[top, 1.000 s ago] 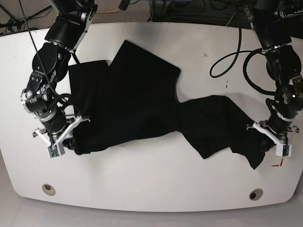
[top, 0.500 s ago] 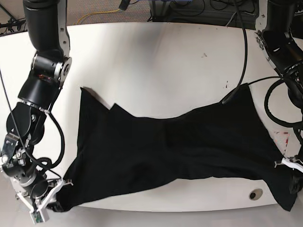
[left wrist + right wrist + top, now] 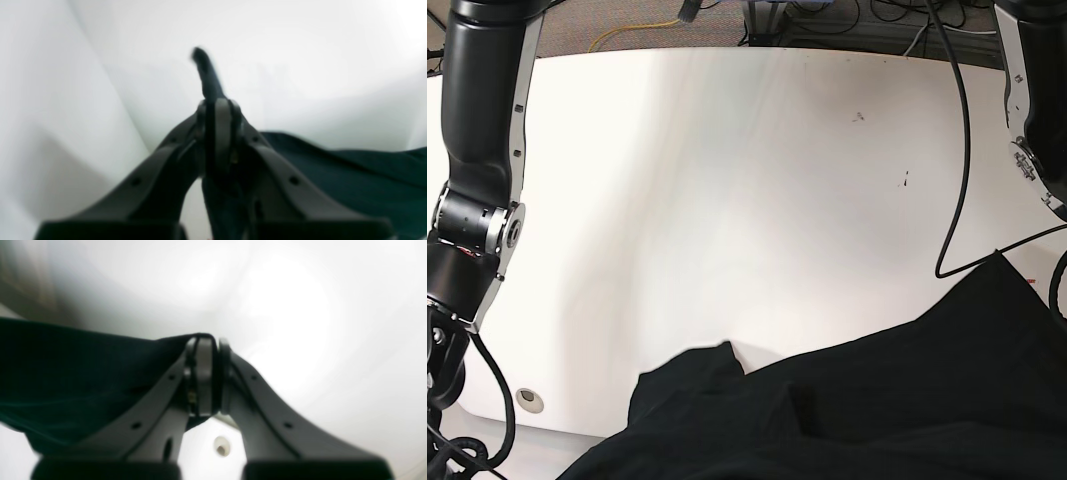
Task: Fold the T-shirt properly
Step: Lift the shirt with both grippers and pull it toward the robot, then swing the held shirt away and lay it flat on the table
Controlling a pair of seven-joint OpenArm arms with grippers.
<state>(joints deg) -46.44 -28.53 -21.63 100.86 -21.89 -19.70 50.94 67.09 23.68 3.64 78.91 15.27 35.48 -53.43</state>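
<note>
The black T-shirt hangs stretched across the bottom of the base view, over the table's front edge. Both grippers are below that view's frame. In the left wrist view my left gripper is shut on the T-shirt; a tip of cloth pokes out past the fingertips and the rest runs off to the right. My right gripper, in the right wrist view, is shut on an edge of the T-shirt, which spreads out to the left.
The white table fills most of the base view. Black arm links stand at its left edge and right edge. A black cable droops near the right side. A round hole is at the table's front left.
Both arms have pulled the T-shirt from the table's middle toward the front edge. The grippers have risen out of the base view, and the cloth now spans the bottom of the frame.
</note>
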